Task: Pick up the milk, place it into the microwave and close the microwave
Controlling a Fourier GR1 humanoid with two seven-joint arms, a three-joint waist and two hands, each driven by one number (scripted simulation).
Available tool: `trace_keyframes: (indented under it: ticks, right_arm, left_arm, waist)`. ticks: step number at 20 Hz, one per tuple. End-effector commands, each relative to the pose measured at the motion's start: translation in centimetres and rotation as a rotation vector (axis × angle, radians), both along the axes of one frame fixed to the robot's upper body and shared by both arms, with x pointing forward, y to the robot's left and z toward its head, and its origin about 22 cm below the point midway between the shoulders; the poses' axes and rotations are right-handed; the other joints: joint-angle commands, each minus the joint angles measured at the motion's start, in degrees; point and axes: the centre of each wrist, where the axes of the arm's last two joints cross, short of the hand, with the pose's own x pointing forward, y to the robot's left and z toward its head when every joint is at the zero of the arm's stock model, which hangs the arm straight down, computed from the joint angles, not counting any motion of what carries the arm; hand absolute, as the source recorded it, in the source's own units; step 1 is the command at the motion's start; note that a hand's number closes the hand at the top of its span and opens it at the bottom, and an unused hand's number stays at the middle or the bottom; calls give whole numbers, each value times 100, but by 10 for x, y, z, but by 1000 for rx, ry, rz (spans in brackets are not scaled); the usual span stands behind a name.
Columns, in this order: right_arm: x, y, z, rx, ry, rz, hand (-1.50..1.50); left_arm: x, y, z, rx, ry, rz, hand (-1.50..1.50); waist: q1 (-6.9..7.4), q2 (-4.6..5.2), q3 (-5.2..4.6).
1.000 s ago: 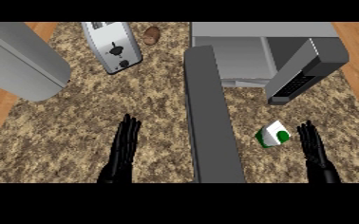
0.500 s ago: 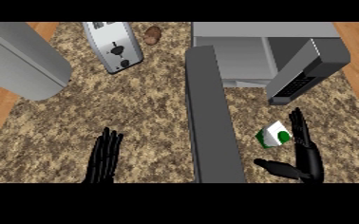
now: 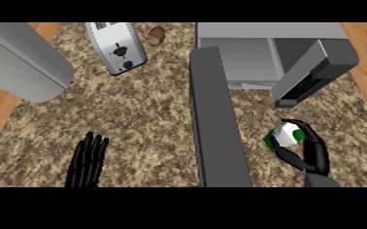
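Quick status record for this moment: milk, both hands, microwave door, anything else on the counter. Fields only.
milk: white and green carton, on the counter's right side, in front of the microwave
right hand: fingers curled round the milk
left hand: open, fingers straight, lower left, holding nothing
microwave: door swung open toward the robot, cavity visible
also on counter: toaster; small brown item beside it

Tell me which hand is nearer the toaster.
Left. The left hand rests open on the counter below the toaster, on the same side of the open microwave door. The right hand is beyond that door, curled round the milk.
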Motion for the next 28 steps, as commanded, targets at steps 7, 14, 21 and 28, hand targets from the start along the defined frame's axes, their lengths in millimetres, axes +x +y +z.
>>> trace_keyframes:
  ticks: [7, 14, 21, 28]
  right_arm:
    - [-5, -5, -20, -151, 58, -4, 150]
    - [37, 14, -3, -213, 23, 13, 150]
    - [40, 62, -10, -14, -65, 132, 150]
    - [60, 70, 10, 33, -115, 174, 150]
  left_arm:
    - [-2, 9, 0, -1, -35, 1, -150]
    - [-4, 24, -19, -2, -31, -3, -150]
    - [-2, 40, -10, -7, -6, -6, -150]
    - [-17, 38, -20, -9, 18, 6, -150]
  waist:
    - [59, 31, 15]
    - [94, 43, 16]
    - [33, 18, 9]
    - [-38, -17, 0]
